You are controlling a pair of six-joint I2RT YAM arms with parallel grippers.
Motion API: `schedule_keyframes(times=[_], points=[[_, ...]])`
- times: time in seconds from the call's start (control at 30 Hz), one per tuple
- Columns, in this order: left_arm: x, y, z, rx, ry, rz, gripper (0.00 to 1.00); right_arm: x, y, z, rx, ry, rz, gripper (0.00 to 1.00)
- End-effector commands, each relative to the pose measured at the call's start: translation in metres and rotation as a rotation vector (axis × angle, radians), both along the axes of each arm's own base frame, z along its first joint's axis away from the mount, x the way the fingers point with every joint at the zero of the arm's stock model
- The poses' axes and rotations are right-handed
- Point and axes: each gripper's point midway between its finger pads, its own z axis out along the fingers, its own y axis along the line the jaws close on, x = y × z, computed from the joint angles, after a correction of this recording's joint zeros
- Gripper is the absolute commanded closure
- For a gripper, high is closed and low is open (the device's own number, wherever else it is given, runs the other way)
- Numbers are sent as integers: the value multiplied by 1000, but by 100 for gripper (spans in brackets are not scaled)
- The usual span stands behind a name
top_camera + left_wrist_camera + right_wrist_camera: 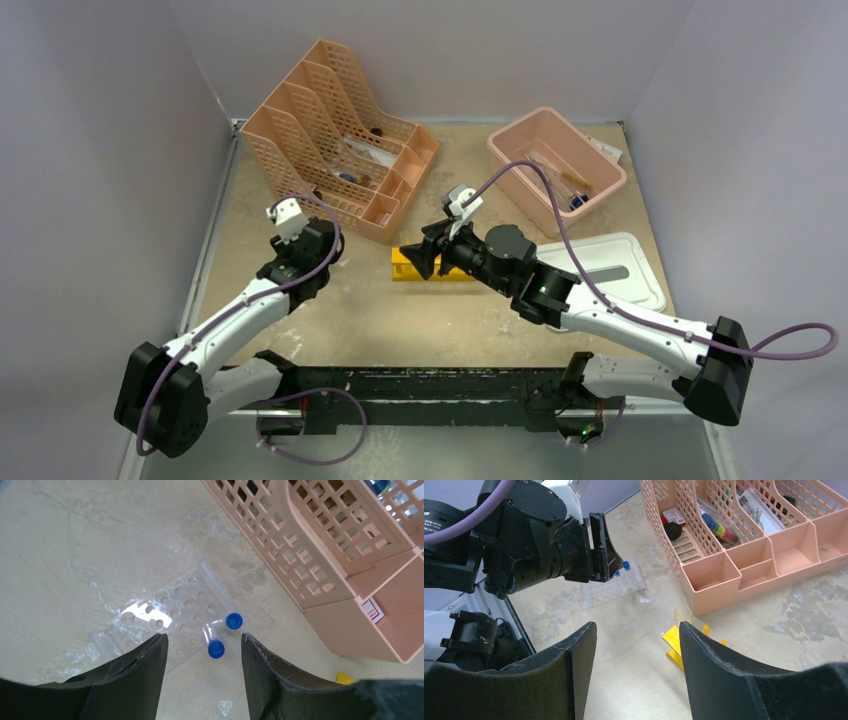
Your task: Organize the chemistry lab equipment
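The left tool point(204, 641) hangs with its fingers apart and nothing between them, just above a clear rack point(165, 615) that stands on the surface point(75, 555) near the peach mesh organizer point(320, 555). Two blue-capped tubes point(233, 621) sit in this clear rack, side by side. The right tool point(638, 629) is wide and also holds nothing, and the yellow test-tube rack point(672, 639) lies on the surface well below it, close to the front of the organizer.

Top camera overhead, whole table point(420, 320); both wrist cameras close, share organizer point(345, 625).
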Motion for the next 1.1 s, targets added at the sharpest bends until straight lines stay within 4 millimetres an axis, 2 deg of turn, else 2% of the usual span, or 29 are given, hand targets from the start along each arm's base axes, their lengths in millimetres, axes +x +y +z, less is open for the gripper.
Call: schedule_keyframes(times=[0.0,0.17,0.4,0.53,0.73,1.07], points=[[-11,-9,-10,-141,87,-22,45,3,-6,28,69,-39,-29,37],[-11,-9,-22,-145,141,-23,47,2,-5,27,74,-35,-25,37],[-3,-7,-21,-126,127,-10,70,0,-7,27,80,-30,-25,37],[2,-3,-13,-107,106,3,81,0,-7,27,78,-28,-22,37],[11,-2,-4,-89,87,5,84,0,-7,27,81,-25,-22,37],[19,-7,-12,-85,103,-12,84,0,-8,25,76,-24,-25,37]])
